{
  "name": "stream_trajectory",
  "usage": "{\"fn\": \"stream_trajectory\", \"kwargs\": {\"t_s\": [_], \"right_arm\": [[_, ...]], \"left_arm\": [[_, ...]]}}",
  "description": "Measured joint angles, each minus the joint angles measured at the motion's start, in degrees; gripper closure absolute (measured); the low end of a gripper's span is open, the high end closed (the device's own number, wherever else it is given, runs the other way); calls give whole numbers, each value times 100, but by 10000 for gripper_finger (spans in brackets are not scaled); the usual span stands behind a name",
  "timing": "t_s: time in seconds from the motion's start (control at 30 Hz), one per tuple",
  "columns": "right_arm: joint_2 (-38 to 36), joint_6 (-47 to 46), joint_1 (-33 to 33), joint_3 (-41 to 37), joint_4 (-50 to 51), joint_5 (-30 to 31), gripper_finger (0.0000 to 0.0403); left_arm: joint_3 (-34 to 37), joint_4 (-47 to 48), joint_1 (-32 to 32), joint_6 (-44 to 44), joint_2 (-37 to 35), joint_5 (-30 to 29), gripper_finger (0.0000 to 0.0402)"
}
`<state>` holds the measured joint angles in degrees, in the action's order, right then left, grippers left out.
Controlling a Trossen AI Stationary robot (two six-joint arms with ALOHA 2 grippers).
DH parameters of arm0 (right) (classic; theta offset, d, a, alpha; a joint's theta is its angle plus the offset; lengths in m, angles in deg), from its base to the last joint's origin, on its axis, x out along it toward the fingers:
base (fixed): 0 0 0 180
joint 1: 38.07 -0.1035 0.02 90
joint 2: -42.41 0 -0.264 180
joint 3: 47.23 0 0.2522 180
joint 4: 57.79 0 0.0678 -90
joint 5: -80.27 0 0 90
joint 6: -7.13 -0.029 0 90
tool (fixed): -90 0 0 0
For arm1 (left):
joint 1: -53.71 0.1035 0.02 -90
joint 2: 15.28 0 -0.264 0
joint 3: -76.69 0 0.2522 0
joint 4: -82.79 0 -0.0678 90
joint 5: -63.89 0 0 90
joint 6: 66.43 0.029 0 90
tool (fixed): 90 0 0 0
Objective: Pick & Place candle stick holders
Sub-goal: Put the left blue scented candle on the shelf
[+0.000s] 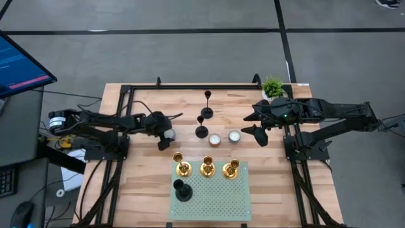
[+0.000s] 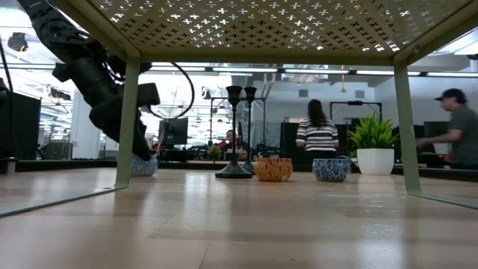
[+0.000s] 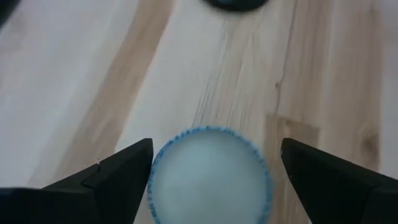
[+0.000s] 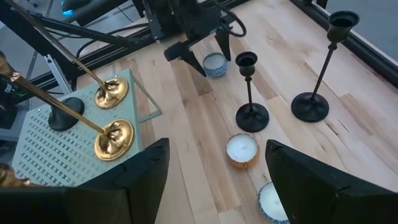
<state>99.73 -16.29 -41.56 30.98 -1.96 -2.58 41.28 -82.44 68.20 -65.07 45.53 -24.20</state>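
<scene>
Wooden table, slim gold candle stick holders and matte black ones — both grippers' jaws spread.

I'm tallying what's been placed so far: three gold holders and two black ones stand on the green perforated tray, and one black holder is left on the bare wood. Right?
Not quite. The high view shows three gold holders but only one black holder on the green perforated tray; two black holders are left on the bare wood.
</scene>
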Motion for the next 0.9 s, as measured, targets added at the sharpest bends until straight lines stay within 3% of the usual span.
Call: {"fn": "stream_trajectory", "kwargs": {"t_s": [0.3, 0.53, 0.9], "right_arm": [[0, -3, 27, 0, -3, -4, 146], [0, -13, 29, 0, -3, -6, 146], [0, -15, 28, 0, -3, -6, 147]], "left_arm": [[-7, -76, 1, -6, 547, -39, 69], [2, -115, -1, -10, 351, 8, 105], [2, -112, -15, -348, 186, -178, 102]]}}
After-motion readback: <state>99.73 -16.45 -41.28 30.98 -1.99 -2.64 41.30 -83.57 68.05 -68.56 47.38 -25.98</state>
